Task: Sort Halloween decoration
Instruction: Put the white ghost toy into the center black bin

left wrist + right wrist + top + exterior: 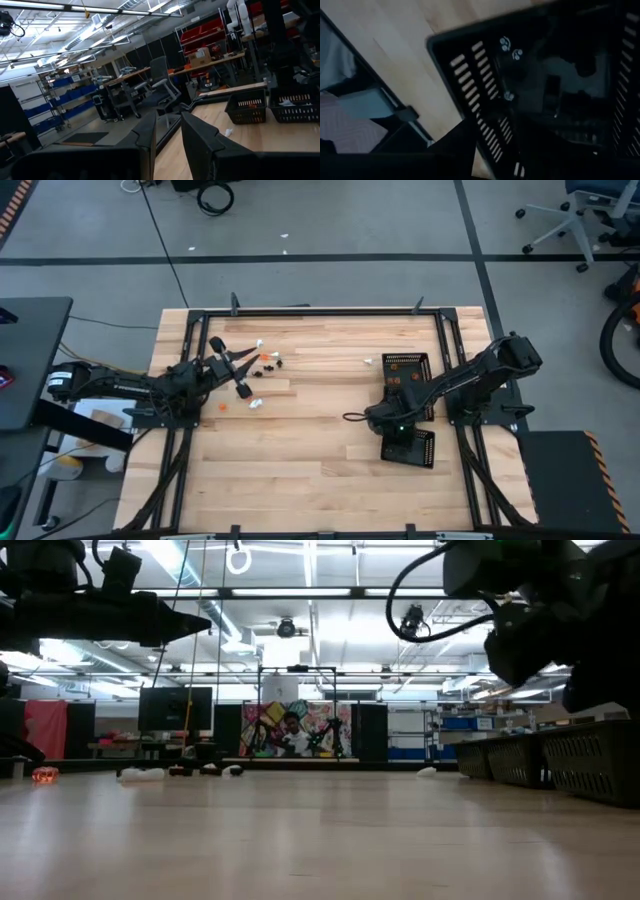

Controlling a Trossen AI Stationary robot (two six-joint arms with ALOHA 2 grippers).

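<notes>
My right gripper [396,442] hangs over the lowest black tray [409,448], right of centre in the high view, and it stands partly open, though I can't tell whether it's moving; my left gripper [240,370] waits narrow and empty, centre-left. The Halloween decoration [267,362] lies scattered just beside it, upper left of centre. They look light, hard and probably slippery, so I'd pinch one squarely across its middle.

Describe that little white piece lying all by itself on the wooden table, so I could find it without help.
Start at the wooden table seen from above and find the three black trays on its right side. Take the farthest tray; just off its left edge lies the lone white piece. Unlike the cluster of pieces by the left arm, it has no neighbours on the bare wood.
</notes>
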